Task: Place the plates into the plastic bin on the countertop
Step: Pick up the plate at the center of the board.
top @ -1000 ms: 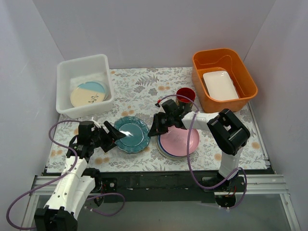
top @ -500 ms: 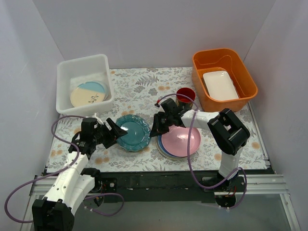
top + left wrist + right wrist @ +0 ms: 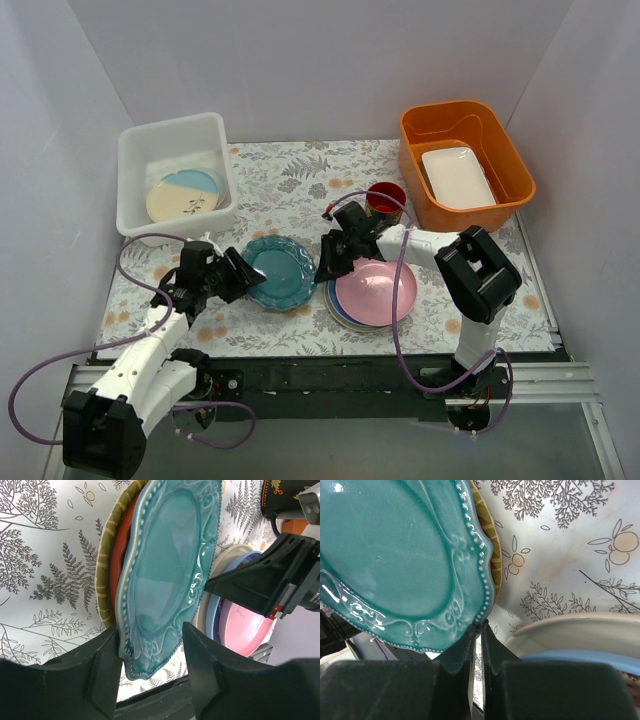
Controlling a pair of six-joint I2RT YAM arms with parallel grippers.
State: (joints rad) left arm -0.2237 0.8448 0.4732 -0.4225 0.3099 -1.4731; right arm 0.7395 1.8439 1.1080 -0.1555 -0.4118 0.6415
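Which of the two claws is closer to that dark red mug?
Right. The right gripper is a short way from the dark red mug, at the right edge of the teal plate. The left gripper is at that plate's left edge, clearly farther from the mug.

Bin point(image 3: 126, 185) back-left on table point(image 3: 290, 180), one plate point(image 3: 183, 195) in it. Tub point(image 3: 411, 150) back-right w/ dish point(image 3: 457, 176) in it. Mug point(image 3: 386, 198) just front-left of tub. Two stacks front-centre, side by side, close: left stack point(image 3: 104, 577), right stack point(image 3: 375, 290); mug behind the right one. Top plate point(image 3: 278, 270) of left stack sits tilted on those below. Left gripper point(image 3: 236, 276) at its left edge, right gripper point(image 3: 325, 268) at its right edge, btwn the stacks.
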